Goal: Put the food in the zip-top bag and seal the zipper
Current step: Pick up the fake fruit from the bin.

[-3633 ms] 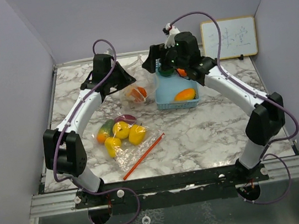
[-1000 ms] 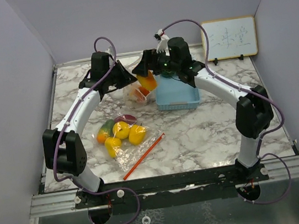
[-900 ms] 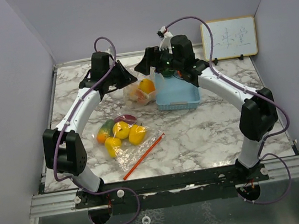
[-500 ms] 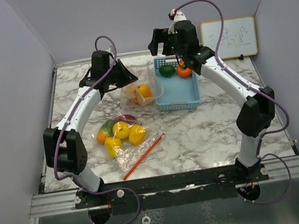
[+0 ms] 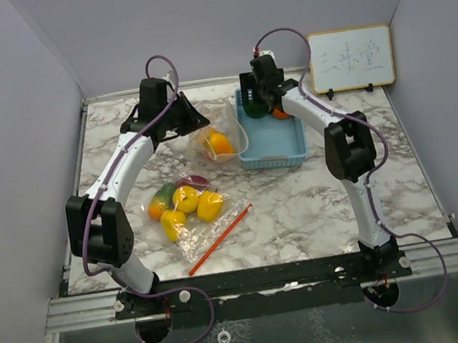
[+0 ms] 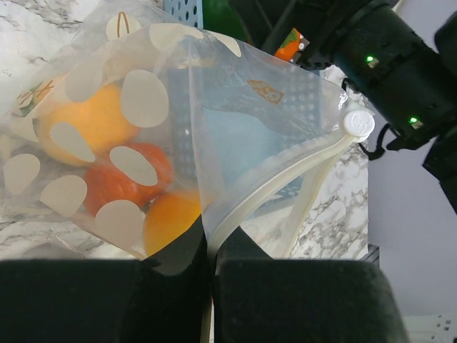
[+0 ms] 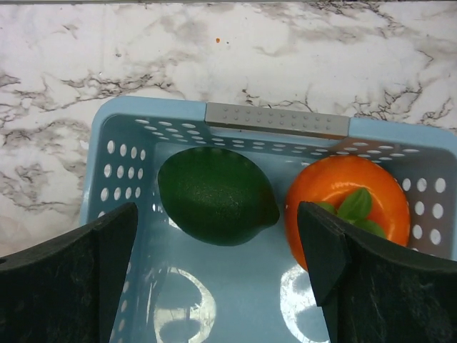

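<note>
Shows left jaws pinched shut on zip-top bag (image 6: 243,136) rim, orange and red food (image 6: 93,127) inside just beyond them; right jaws spread wide above basket (image 7: 278,119), green fruit (image 7: 214,194) and orange fruit (image 7: 343,191) framed between, untouched.

Food (image 7: 218,194) lies in the basket (image 7: 277,120), just right of the far bag (image 5: 239,136)

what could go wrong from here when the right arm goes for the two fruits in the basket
The green fruit and the orange fruit lie close together in the basket. The right gripper hangs over both with open jaws, so closing may nudge one away or catch the wrong one. Both are rounded and may slip.

The left gripper pinches the bag at one spot on its rim. With fruit inside, the mouth may sag and a drop may miss.
</note>
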Controlling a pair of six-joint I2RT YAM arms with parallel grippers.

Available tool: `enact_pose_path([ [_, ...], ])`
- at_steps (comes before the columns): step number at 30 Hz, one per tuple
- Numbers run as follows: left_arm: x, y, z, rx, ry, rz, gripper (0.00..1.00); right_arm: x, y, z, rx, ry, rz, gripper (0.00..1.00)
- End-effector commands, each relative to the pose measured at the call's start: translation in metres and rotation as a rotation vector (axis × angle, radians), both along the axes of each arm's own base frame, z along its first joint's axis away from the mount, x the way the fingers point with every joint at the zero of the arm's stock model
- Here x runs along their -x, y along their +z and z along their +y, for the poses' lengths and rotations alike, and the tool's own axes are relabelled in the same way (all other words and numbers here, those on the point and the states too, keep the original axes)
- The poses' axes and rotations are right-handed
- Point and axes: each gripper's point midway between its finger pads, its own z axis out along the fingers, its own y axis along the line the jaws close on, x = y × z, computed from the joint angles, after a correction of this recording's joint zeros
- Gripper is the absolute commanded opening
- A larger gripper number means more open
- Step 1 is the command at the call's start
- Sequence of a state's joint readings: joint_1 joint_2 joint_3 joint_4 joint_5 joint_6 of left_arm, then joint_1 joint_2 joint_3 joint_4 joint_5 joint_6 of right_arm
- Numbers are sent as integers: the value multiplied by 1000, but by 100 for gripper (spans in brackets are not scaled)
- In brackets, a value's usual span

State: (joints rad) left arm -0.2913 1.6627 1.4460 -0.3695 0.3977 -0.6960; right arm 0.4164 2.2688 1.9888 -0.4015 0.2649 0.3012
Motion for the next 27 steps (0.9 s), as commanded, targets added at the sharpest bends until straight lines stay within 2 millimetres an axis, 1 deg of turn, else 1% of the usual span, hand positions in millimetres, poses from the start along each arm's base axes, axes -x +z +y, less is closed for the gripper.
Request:
enact_pose_path([
  [1,0,7,2,11,-16,-25,0,-23,-10,2,3,14,-36,92],
  [6,-1,3,5,10,-9,-16,0,-32,-35,1,33,34,-26,91],
  [10,-2,1,6,13,-9,-8,0,-35,-52,-1,51,38,-5,91],
  [15,-3,0,5,19,-13,-3,0,-35,-67,0,55,58,14,90],
  [16,-4,0,5,21,-13,-2,0,-34,-68,0,53,58,20,88],
  [20,-3,0,5,24,-12,0,0,-23,-67,0,41,69,45,67],
  [21,-3,0,5,25,-13,-1,0,-20,-66,0,40,73,49,59],
  [24,-3,-1,5,30,-13,2,0,-6,-63,-3,32,77,75,39],
  [25,-2,-1,5,32,-14,3,0,0,-62,-4,23,77,85,34],
  [27,-2,0,5,32,-14,0,0,11,-51,-3,-1,88,86,27],
])
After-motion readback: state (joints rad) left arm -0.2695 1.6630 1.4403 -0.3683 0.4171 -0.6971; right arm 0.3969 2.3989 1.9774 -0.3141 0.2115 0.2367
